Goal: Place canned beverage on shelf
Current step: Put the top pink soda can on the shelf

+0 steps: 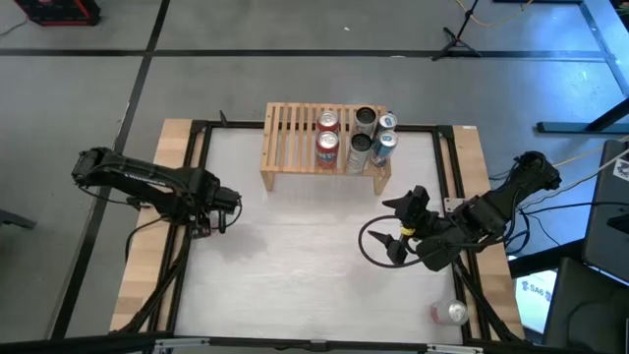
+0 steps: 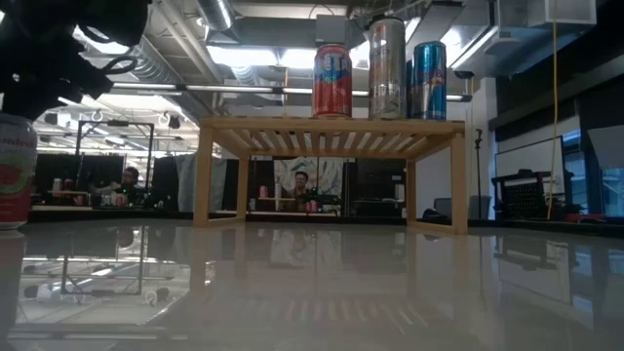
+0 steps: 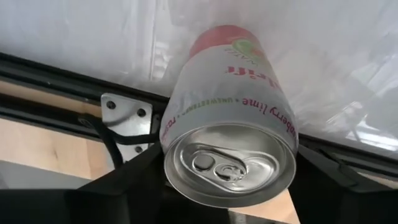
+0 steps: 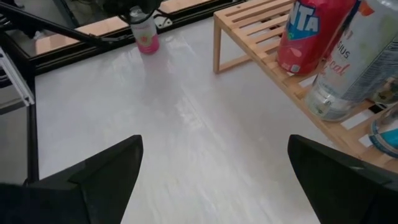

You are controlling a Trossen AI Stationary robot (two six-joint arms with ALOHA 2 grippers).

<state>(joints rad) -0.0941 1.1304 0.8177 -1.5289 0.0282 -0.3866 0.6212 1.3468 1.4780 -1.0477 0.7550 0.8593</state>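
Note:
A white and pink can (image 3: 230, 112) stands upright on its base near the table's left edge, also seen in the low view (image 2: 10, 171) and the right wrist view (image 4: 147, 36). My left gripper (image 1: 218, 208) is over it and shut on it, hiding the can in the high view. The light-wood shelf (image 1: 295, 133) stands at the far middle with several cans (image 1: 356, 138) upright on its slats. My right gripper (image 1: 398, 228) hangs open above the table's right half, holding nothing. My left gripper holds the can by its upper side wall (image 3: 171, 143), just below the top rim. The two fingers (image 3: 137, 180) lie against opposite sides of it, coming steeply from above. The can stands upright with its base on the table.
Another can (image 1: 450, 313) stands upright near the table's near right corner. The left part of the shelf's slats (image 1: 285, 147) is bare. A black frame rail (image 3: 56, 74) and a metal bracket (image 3: 124, 115) run along the table's left edge beside the held can.

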